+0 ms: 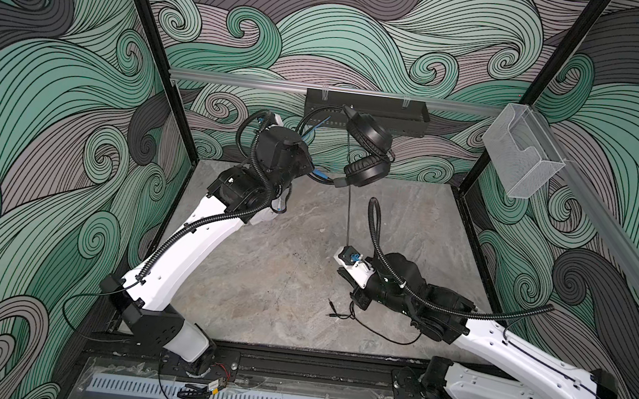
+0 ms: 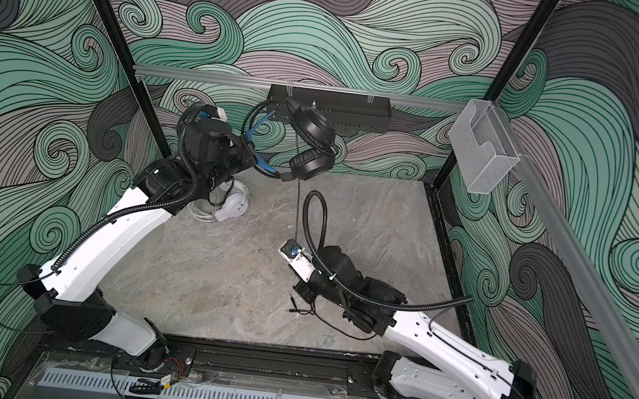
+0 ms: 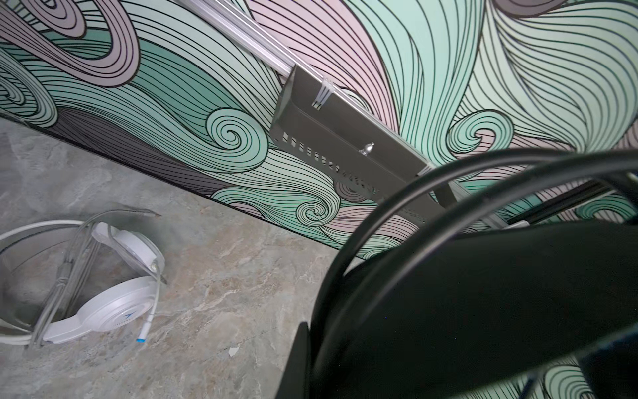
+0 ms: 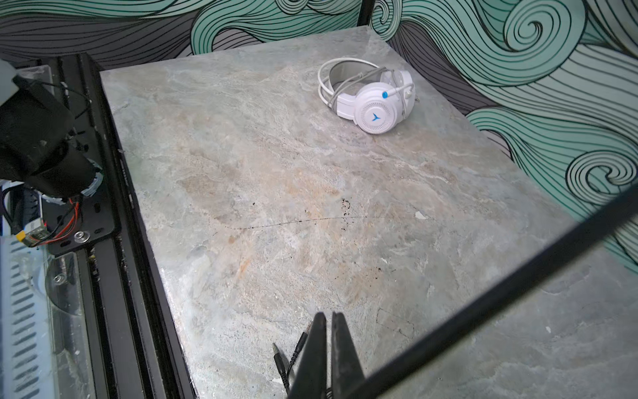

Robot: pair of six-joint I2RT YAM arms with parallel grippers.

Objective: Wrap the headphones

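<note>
Each arm, the left arm (image 1: pixel 187 267) and the right arm (image 1: pixel 516 360), is built from white moulded link shells joined by black joint housings (image 1: pixel 242 194). Small dark fastener holes dot the shells. A black corrugated conduit (image 1: pixel 373 231) is routed externally along each arm and clipped to the shell, and a thin black cable follows the rear links. The wrist carries a white camera module (image 1: pixel 348 256) with a blue connector. The right claw (image 4: pixel 329 315) has two black tapered fingers (image 4: pixel 341 345). The left arm's black base plate (image 4: pixel 100 221) shows silver screws and red-and-black wiring (image 4: pixel 67 224).

Teal wave-patterned walls (image 1: pixel 370 30) around grey marbled tabletop (image 1: pixel 259 283).
</note>
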